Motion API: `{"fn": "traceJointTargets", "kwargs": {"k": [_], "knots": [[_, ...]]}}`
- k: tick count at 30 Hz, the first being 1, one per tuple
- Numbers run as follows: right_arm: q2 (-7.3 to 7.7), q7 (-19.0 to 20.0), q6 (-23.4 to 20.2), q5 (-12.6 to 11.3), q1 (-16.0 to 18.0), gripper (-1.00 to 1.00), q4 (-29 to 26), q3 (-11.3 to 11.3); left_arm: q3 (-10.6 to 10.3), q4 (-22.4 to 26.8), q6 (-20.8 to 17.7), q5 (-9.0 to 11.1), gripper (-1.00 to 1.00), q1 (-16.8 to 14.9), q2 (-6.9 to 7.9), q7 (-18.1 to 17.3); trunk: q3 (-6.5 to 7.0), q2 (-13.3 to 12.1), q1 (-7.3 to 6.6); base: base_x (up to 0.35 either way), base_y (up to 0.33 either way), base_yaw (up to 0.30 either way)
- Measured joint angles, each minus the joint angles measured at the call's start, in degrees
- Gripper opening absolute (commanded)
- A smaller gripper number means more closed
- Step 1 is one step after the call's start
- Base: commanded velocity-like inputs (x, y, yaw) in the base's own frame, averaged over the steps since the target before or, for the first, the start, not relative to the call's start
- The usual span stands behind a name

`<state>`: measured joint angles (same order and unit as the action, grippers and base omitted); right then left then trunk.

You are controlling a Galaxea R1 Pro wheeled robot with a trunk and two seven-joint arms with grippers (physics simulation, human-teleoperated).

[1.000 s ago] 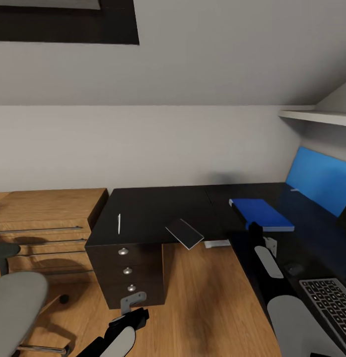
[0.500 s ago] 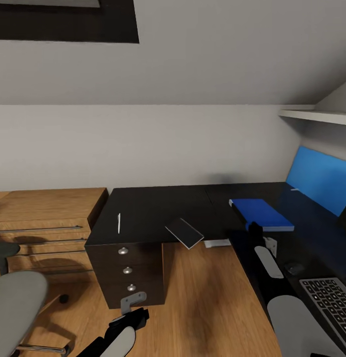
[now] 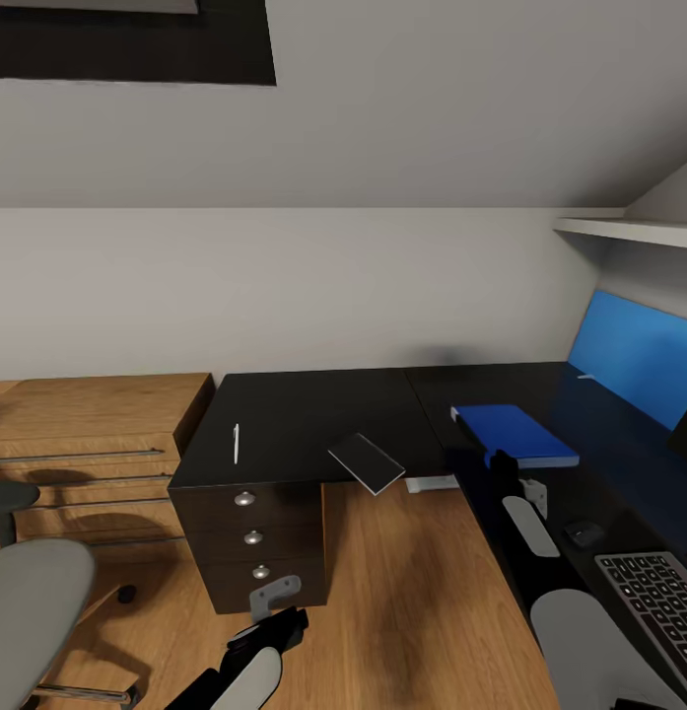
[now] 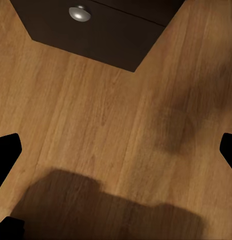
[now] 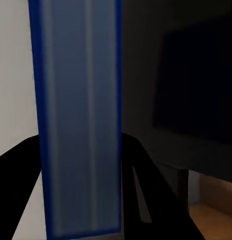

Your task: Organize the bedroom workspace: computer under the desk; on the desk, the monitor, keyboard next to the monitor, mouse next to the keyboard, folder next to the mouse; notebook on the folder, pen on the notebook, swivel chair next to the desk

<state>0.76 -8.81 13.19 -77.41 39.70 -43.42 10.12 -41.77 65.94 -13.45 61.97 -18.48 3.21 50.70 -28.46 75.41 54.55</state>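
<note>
The blue folder lies low over the right wing of the black desk. My right gripper is shut on the folder's near edge. In the right wrist view the folder stands edge-on between dark fingers. A grey notebook overhangs the desk's inner corner. The whitish pen rests on the left wing. Mouse and keyboard sit at the near right. My left gripper hangs open over the floor below the drawer unit. The swivel chair is at the lower left.
A light wooden drawer chest stands left of the desk against the wall. The blue rear panel and a white shelf close off the right side. Wooden floor fills the desk's inner bay.
The folder and my right gripper have shifted slightly left and nearer over the desk. My left gripper has edged a little to the right.
</note>
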Motion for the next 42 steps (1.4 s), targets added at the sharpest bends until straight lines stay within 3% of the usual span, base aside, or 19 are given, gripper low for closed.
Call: {"fn": "traceJointTargets", "kwargs": {"k": [23, 33, 42], "knots": [[-0.07, 0.08, 0.34, 0.10, 0.00, -1.00, 0.16, 0.08, -0.01, -0.03, 0.06, 0.03, 1.00, 0.00, -0.08, -0.08, -4.13, 9.23, 5.05, 0.000, 0.000, -0.002], [-0.07, 0.07, 0.36, 0.11, 0.00, -1.00, 0.24, 0.08, -0.02, -0.02, 0.05, -0.09, 1.00, 0.00, -0.02, -0.16, -4.14, 9.24, 5.06, 0.000, 0.000, -0.180], [0.00, 0.09, 0.33, 0.18, 0.00, -1.00, 0.28, 0.08, -0.32, -0.02, 0.06, -0.21, 1.00, 0.00, -0.01, -0.24, -4.14, 9.24, 5.06, 0.000, 0.000, -0.018]]}}
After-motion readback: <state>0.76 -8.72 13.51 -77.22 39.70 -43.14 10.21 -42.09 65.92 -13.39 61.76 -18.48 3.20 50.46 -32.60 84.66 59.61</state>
